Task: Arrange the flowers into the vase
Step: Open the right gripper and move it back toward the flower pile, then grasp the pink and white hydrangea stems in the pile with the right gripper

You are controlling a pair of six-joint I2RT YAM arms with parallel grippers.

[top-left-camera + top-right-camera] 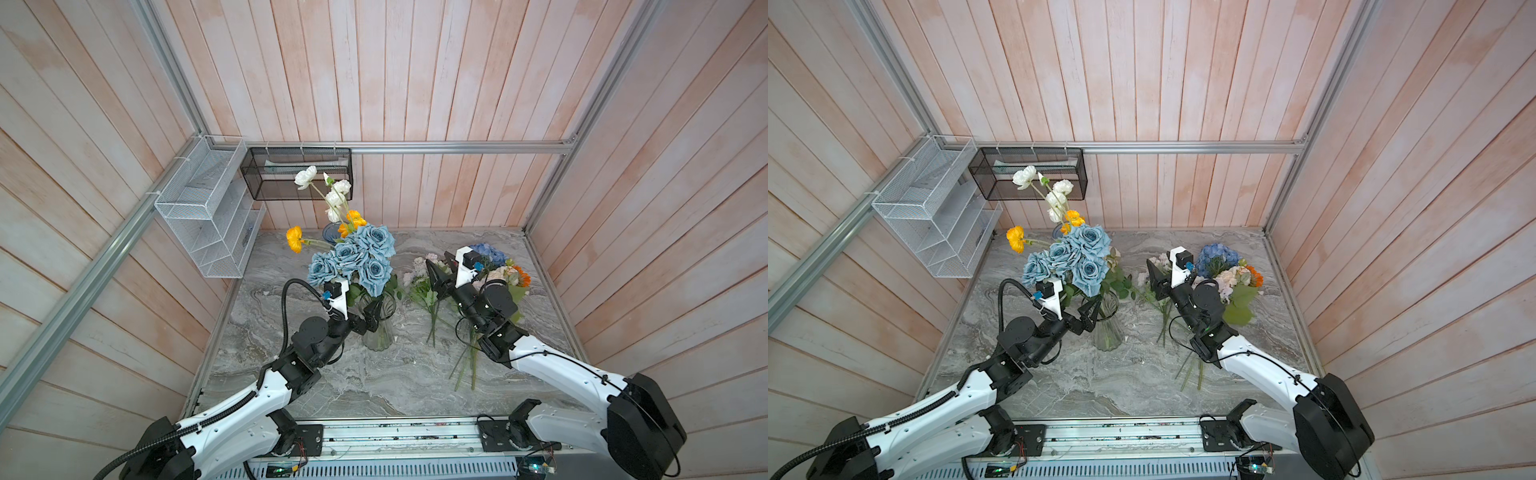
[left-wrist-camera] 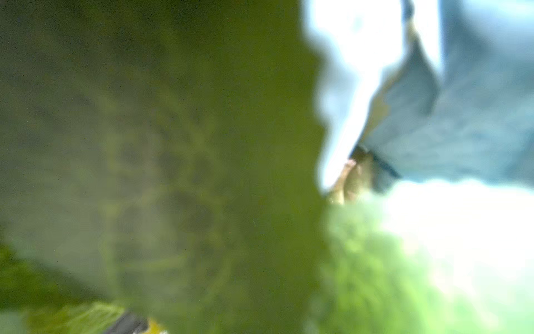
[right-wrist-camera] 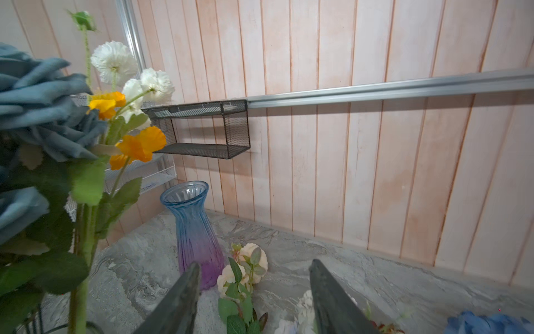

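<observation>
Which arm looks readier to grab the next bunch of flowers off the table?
Probably the right: the right gripper hangs open above the lying bunches; the left gripper is open beside the vase, farther away.

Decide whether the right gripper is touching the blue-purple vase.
Apart. In a top view, the blue roses are between the right gripper and the blue-purple vase.

robot test booth (aluminium frame (image 1: 457, 146), plank walls (image 1: 415, 75), marble-look tabletop (image 1: 374, 382))

There's a blue-to-purple ribbed glass vase (image 3: 193, 228) upright on the grey marble tabletop (image 3: 375, 277), cream fabric roses (image 3: 250, 257) just beside it, and the right gripper (image 3: 255, 263) has its jaws apart.
</observation>
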